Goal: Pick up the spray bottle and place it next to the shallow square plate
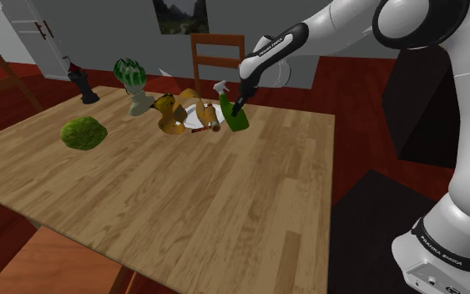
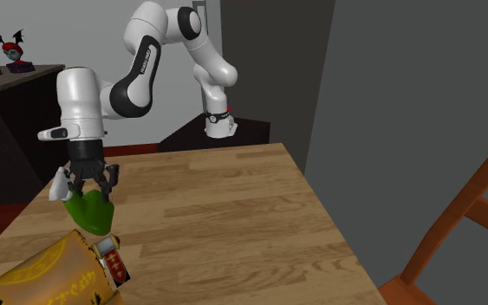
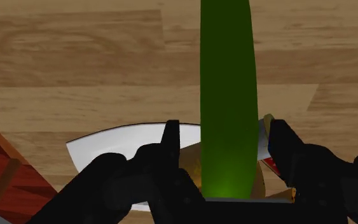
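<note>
The green spray bottle (image 1: 239,118) with a white head leans on the wooden table (image 1: 183,200), right beside the white shallow plate (image 1: 196,118) on the shoulder view's right. My gripper (image 1: 238,107) sits over the bottle's upper part. In the wrist view the bottle (image 3: 228,95) runs between the two black fingers (image 3: 171,137), with a gap on each side, and the plate (image 3: 107,145) lies just past them. The gripper (image 3: 222,130) is open. From the second exterior view the fingers spread around the bottle (image 2: 92,213), and the gripper (image 2: 90,184) stands just above its body.
A yellow packet (image 1: 173,113) and a small red-and-white item (image 2: 114,260) rest on the plate. Further along the table are a green lump (image 1: 83,133), a green-topped figure (image 1: 131,82) and a dark figurine (image 1: 83,83). A wooden chair (image 1: 216,52) stands behind the table.
</note>
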`<state>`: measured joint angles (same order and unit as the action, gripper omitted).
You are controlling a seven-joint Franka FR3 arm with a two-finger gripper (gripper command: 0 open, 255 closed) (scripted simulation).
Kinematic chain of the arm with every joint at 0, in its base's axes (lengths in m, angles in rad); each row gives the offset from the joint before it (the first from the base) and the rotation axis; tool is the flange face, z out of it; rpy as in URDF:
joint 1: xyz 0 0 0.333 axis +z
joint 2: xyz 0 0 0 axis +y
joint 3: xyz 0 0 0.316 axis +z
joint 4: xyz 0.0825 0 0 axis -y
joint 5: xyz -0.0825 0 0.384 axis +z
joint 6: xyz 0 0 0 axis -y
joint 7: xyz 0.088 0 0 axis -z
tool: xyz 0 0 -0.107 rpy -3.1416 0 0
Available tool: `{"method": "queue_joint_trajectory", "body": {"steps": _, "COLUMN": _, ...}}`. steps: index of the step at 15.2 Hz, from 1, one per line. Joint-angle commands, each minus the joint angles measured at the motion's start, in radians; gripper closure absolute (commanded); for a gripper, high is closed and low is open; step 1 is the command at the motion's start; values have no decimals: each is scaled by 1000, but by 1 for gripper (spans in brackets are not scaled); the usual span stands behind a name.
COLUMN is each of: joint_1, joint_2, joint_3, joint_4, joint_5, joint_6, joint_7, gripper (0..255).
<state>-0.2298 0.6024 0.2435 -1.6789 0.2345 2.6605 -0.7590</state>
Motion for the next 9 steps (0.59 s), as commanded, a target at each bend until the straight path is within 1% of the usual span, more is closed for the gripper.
{"method": "queue_joint_trajectory", "body": {"steps": 1, "joint_1": -1, "joint_2": 3, "joint_3": -1, "joint_4": -2, "joint_5": 0, "joint_6": -1, "joint_7": 0, "gripper": 0}}
{"method": "queue_joint_trajectory", "body": {"steps": 5, "joint_1": 0, "joint_2": 3, "joint_3": -1, "joint_4": -4, "joint_5": 0, "joint_6": 1, "joint_7": 0, "gripper": 0}}
{"method": "queue_joint_trajectory", "body": {"steps": 9, "joint_1": -37, "joint_2": -118, "joint_3": 12, "joint_4": -75, "joint_5": 21, "joint_6": -53, "joint_7": -14, "gripper": 0}}
